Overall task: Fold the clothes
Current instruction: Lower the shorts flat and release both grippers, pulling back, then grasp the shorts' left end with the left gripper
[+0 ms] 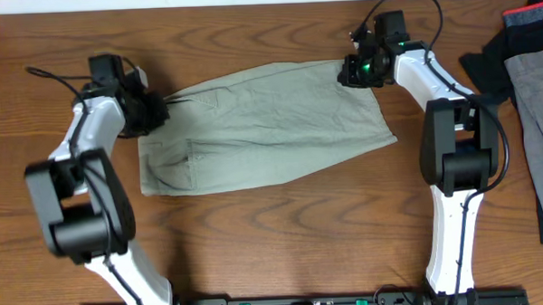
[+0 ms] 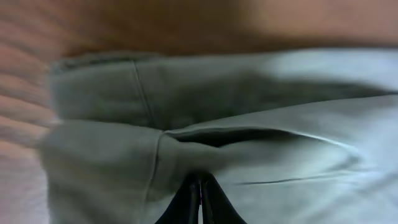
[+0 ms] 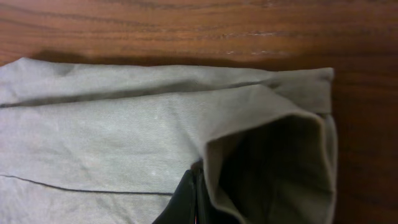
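Note:
The khaki-beige clothes (image 1: pixel 271 125) lie flat across the middle of the wooden table, waist to the left, leg ends to the right. My left gripper (image 1: pixel 152 110) is at the far left corner, shut on the cloth; the left wrist view shows its fingers (image 2: pixel 200 183) pinched on a fold by the pocket seam (image 2: pixel 249 134). My right gripper (image 1: pixel 357 70) is at the far right corner. The right wrist view shows its fingers (image 3: pixel 196 180) shut on the upper layer of the open leg hem (image 3: pixel 273 124).
A pile of other garments, black with red trim (image 1: pixel 520 21) and grey (image 1: pixel 537 98), lies at the table's right edge. Bare wood (image 1: pixel 284 243) lies in front of the clothes. Both arms reach over the table's sides.

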{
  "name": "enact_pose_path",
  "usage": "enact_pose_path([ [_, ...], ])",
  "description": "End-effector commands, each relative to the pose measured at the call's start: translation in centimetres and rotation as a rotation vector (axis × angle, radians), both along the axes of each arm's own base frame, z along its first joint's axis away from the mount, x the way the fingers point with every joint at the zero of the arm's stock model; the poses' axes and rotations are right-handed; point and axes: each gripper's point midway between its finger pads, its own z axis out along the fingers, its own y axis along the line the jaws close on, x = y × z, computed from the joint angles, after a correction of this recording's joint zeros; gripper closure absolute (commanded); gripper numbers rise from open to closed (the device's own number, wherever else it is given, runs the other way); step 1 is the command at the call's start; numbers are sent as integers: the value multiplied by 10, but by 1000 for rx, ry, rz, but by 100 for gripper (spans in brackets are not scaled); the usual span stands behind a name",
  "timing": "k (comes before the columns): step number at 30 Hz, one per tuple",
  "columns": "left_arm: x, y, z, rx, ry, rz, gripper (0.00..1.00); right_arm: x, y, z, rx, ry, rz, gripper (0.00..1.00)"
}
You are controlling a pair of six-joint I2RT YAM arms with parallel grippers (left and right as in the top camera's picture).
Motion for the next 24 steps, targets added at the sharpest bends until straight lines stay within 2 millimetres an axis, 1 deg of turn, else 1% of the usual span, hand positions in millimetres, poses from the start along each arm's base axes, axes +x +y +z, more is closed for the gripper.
enact_pose_path([
  [1,-4,6,-18,8,41,2,94,-1,-39,-14,-82,48,-92,99],
  [3,-11,13,-27,25,80,18,94,-8,-52,-17,-85,90,-115,99],
  [4,-13,16,-29,33,91,26,94,-13,-61,-20,-95,115,-129,99],
  [5,-16,20,-29,40,100,35,93,-17,-70,-22,-112,139,-146,99],
  [7,-17,26,-23,38,96,51,89,-25,-86,-26,-143,175,-173,99],
  [8,-18,28,-18,35,90,56,85,-27,-90,-27,-146,183,-167,99],
  [11,-20,32,7,18,55,70,76,-34,-103,-28,-154,204,-159,99],
  [12,-21,33,19,14,37,74,71,-37,-108,-26,-157,214,-159,99],
  [13,-22,34,33,8,13,77,62,-40,-112,-23,-159,219,-155,99],
  [15,-25,36,54,15,-19,84,49,-43,-117,-13,-146,208,-132,99],
  [16,-28,38,66,19,-37,90,46,-44,-117,-5,-134,196,-115,99],
  [18,-34,41,86,26,-61,102,42,-44,-117,14,-106,161,-79,99],
  [20,-43,43,98,27,-65,114,41,-45,-109,38,-57,102,-12,98],
  [21,-48,42,101,24,-57,117,40,-47,-104,51,-33,75,27,98],
  [22,-54,41,102,19,-38,117,37,-50,-100,63,-19,59,48,98],
  [24,-67,36,97,4,19,116,32,-58,-98,78,-15,63,51,97],
])
